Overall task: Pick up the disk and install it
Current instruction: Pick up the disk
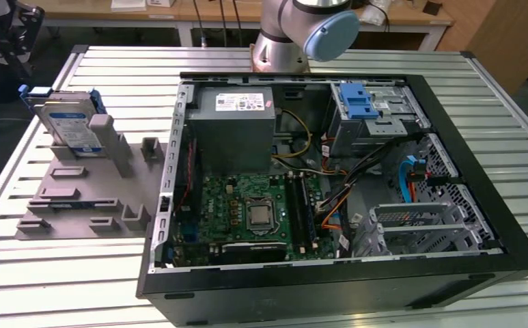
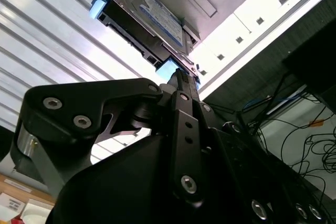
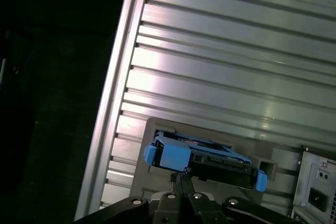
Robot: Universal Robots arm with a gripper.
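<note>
Disk [image 1: 69, 123] upright in holder [image 1: 81, 205]; second wrist view: end effector [image 2: 179, 75] nearly shut.

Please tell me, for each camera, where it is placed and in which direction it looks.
Exterior view: off the arm and high up, it looks down on the table, the open computer case and the disk; part of the arm shows.
First wrist view: on the arm, it looks past the gripper at the disk.
Second wrist view: on the arm, it looks along the gripper at the disk.
Shared: both wrist views show the gripper close to the disk.
</note>
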